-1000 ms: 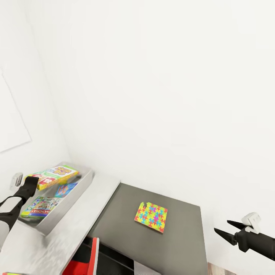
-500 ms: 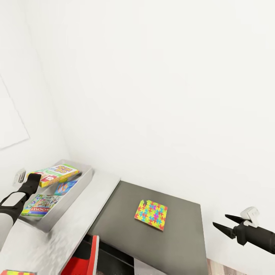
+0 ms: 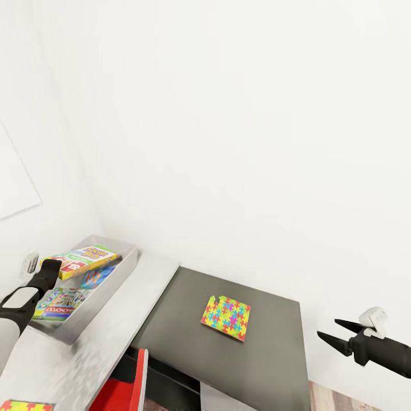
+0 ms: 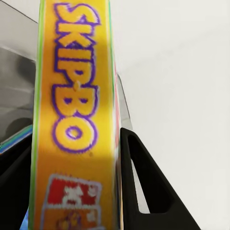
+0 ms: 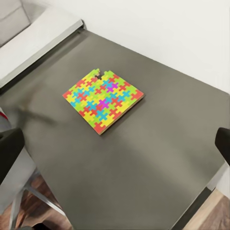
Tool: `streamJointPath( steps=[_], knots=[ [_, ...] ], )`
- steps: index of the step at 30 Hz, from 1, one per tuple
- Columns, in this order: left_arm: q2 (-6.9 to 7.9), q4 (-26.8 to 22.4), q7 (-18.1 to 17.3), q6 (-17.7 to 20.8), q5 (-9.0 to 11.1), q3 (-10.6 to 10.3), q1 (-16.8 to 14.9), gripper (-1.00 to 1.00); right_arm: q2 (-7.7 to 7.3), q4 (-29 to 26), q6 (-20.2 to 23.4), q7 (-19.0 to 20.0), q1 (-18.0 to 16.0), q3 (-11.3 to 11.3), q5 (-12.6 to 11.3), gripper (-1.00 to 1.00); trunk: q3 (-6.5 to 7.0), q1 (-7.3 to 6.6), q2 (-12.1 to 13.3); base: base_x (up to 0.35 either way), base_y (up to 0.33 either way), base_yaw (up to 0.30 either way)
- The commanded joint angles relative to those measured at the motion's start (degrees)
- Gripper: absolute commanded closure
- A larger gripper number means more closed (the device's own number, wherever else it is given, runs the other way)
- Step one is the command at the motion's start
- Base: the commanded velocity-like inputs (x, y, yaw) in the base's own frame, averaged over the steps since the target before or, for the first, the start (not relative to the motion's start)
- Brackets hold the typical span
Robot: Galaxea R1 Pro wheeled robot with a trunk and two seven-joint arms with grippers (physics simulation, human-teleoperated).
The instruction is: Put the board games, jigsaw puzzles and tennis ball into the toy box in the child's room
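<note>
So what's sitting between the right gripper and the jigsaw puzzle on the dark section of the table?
Nothing: in the head view, bare dark tabletop runs from the jigsaw puzzle toward the open right gripper. The right wrist view shows the same bare surface around the puzzle.

Your right wrist camera looks down on the dark grey section of the table point(image 5: 158, 158). One puzzle point(image 5: 103, 99) lies flat on it, nearer the edge where the dark section meets the pale grey top point(image 5: 38, 40), with a small notch at one corner. Wood floor point(image 5: 211, 215) shows past the table's open edge.
</note>
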Motion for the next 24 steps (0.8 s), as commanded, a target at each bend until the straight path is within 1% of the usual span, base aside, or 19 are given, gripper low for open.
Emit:
streamJointPath(
  steps=[1,24],
  knots=[
    [0.00,0.03,-0.29,0.52,0.53,0.34,-0.07,1.00,0.01,-0.07,0.56,0.49,-0.09,-0.07,0.39,-1.00,-0.22,0.03,-0.14,0.000,0.000,0.000],
    [0.36,0.03,-0.31,0.52,0.53,0.37,-0.07,1.00,-0.06,-0.07,0.65,0.70,-0.09,-0.08,0.39,-1.00,-2.27,0.03,-0.14,0.000,0.000,0.000]
  ],
)
